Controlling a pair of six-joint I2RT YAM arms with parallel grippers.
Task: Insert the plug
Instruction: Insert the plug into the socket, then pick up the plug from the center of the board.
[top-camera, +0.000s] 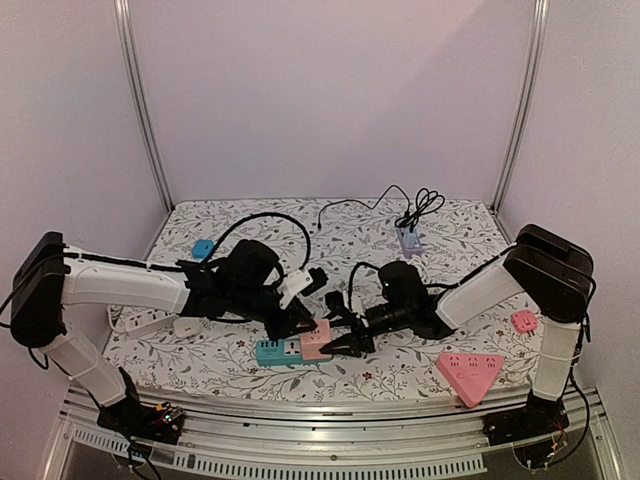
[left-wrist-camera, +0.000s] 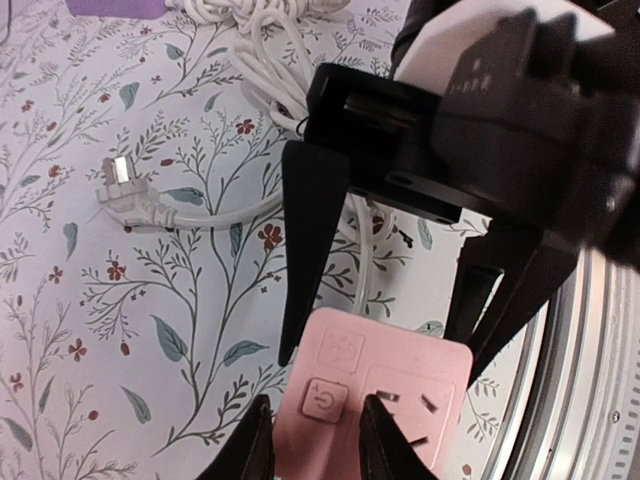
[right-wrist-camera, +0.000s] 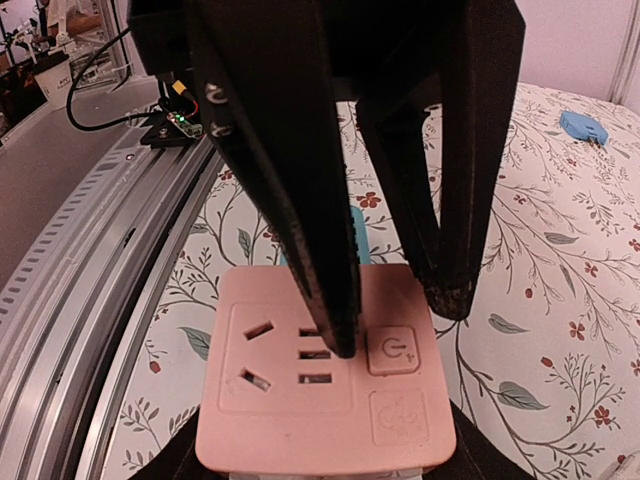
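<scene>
On the flowered tablecloth (top-camera: 350, 225) I see a pink triangular power strip (top-camera: 469, 374) near the front right corner, a small pink socket (top-camera: 524, 321) just behind it, a small blue block (top-camera: 203, 248) at the left, and a lilac adapter (top-camera: 410, 240) at the back.

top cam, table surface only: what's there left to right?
Small blue block → teal power strip → lilac socket at the back → pink triangular socket → small pink square socket.
</scene>
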